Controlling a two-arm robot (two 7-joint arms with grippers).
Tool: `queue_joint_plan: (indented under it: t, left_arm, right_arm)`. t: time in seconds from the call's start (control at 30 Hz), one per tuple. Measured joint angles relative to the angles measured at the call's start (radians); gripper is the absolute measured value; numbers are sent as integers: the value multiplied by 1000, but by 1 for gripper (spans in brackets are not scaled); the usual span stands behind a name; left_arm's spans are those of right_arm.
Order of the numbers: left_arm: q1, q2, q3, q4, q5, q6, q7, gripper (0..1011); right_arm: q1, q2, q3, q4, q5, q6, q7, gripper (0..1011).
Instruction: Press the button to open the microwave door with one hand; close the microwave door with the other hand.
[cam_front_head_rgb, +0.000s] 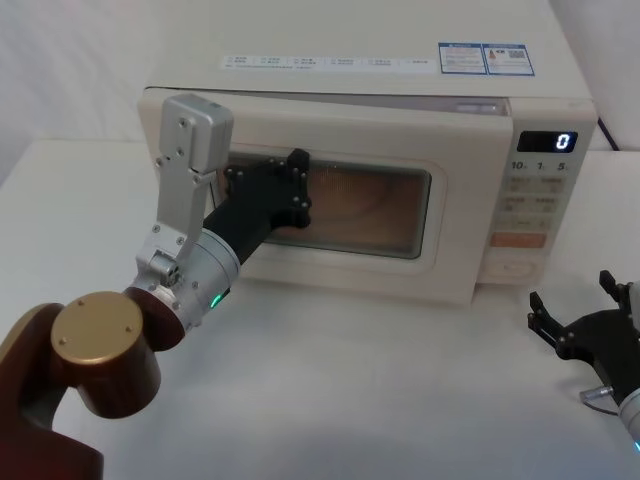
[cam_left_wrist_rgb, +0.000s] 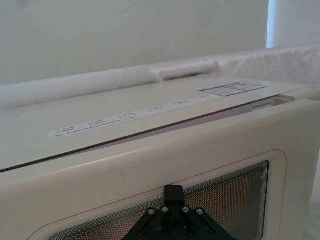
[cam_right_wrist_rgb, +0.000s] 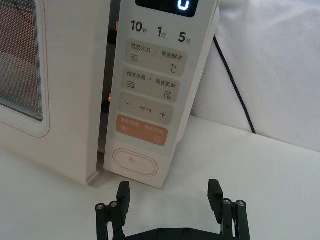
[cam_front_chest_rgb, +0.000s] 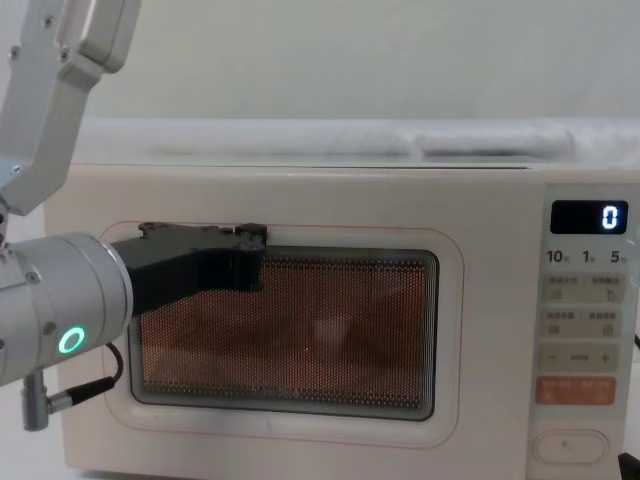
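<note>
Centrally, the microwave door (cam_front_head_rgb: 340, 205) is seen standing slightly ajar: in the right wrist view a dark gap is visible between the door's edge and the control strip of the microwave (cam_front_head_rgb: 545, 115), and in the left wrist view the door's top edge is seen set a little forward of the oven's top. The door's dark mesh window is pressed at its upper corner, on the side far from the control strip, by the left end effector (cam_front_head_rgb: 295, 185), whose black body is laid against the glass; whether its fingers are open or closed cannot be told. A green ring is lit on the silver wrist behind it. On the control strip, beside the door, the button (cam_right_wrist_rgb: 134, 162) is found at the very bottom, just below an orange key (cam_right_wrist_rgb: 142, 130), with the display (cam_front_head_rgb: 548, 141) showing 0 at the top of the strip. The right end effector (cam_right_wrist_rgb: 169, 192) is held in front of the button, apart from it, with its fingers spread open and nothing between them. The microwave is carried on a white table (cam_front_head_rgb: 380, 380).
</note>
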Motion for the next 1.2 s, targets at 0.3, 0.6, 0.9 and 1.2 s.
queue_joint_plan:
  t: [0.3,0.6,0.9,1.2]
  left_arm:
    - [-6,-7,-1,4,5,-1,-5,0]
    - [-11,-15,-2,10,12,-3,-4,0]
    - [-14,-21,-5,18,14,-2,-3,0]
    - [-20,-26,-8,31,14,-2,-3,0]
  right_arm:
    - [0,0,0,0,0,0,0,1002]
    - [0,0,0,0,0,0,0,1002]
    - [0,0,0,0,0,0,0,1002]
    - [0,0,0,0,0,0,0,1002]
